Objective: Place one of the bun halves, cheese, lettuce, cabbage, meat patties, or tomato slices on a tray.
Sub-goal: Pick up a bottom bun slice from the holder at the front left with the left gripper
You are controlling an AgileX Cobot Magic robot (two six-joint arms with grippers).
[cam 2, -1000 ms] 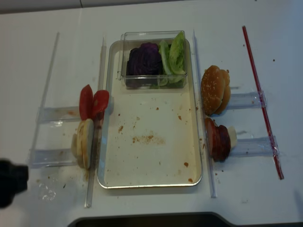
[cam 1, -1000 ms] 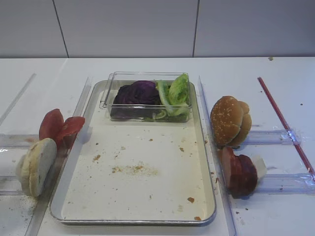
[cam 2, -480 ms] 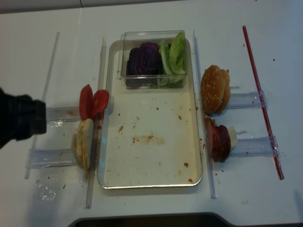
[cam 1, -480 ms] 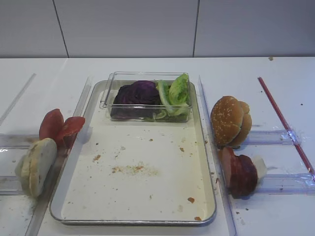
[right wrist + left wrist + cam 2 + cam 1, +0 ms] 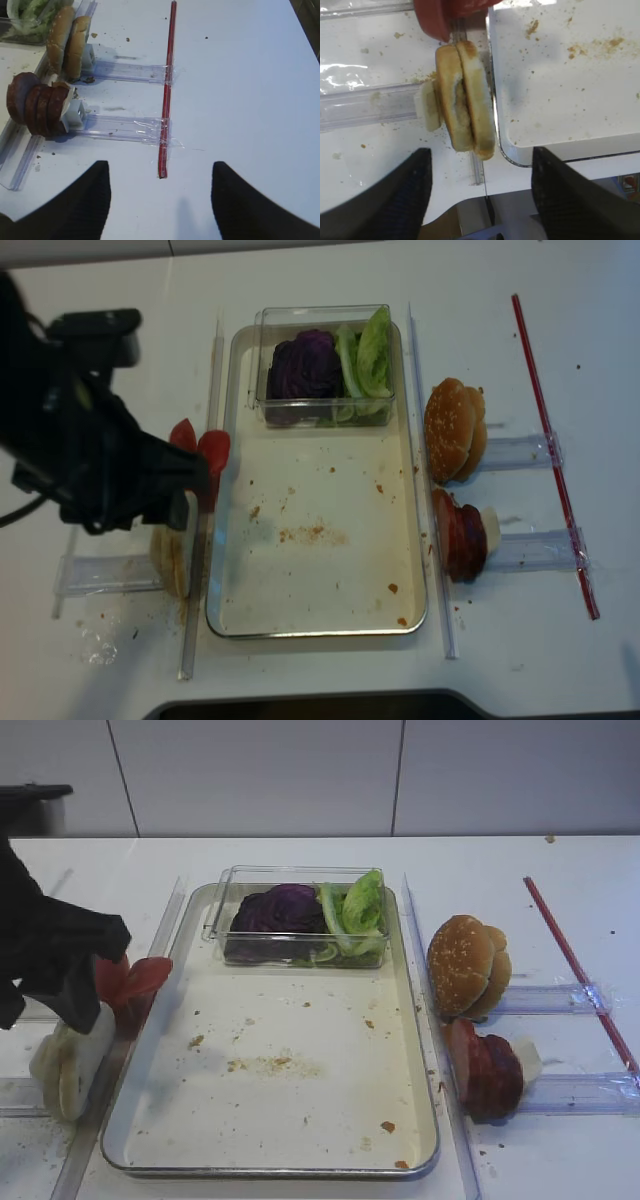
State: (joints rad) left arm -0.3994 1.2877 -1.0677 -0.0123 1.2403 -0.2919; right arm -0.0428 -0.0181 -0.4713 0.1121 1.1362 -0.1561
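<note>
Two pale bun halves [image 5: 465,100] stand on edge in a clear holder just left of the tray [image 5: 410,1020]. My left gripper [image 5: 477,197] hangs open above them, one finger on each side, touching nothing. Its black arm [image 5: 55,955] covers part of the red tomato slices [image 5: 140,982]. Purple cabbage [image 5: 275,910] and green lettuce [image 5: 358,908] lie in a clear box on the tray's far end. Dark meat patties [image 5: 37,102] stand right of the tray. The right gripper [image 5: 157,197] is open over bare table near them. Cheese is out of view.
A sesame bun [image 5: 465,965] stands on edge in a holder right of the tray. A long red strip [image 5: 167,90] is taped across the right holders. Clear rails [image 5: 212,390] run along both long sides of the tray. Crumbs dot the tray's floor.
The left arm has come in from the lower left and now hangs over the bun halves and tomato slices. Its jaws stayed open. The food has not moved.
</note>
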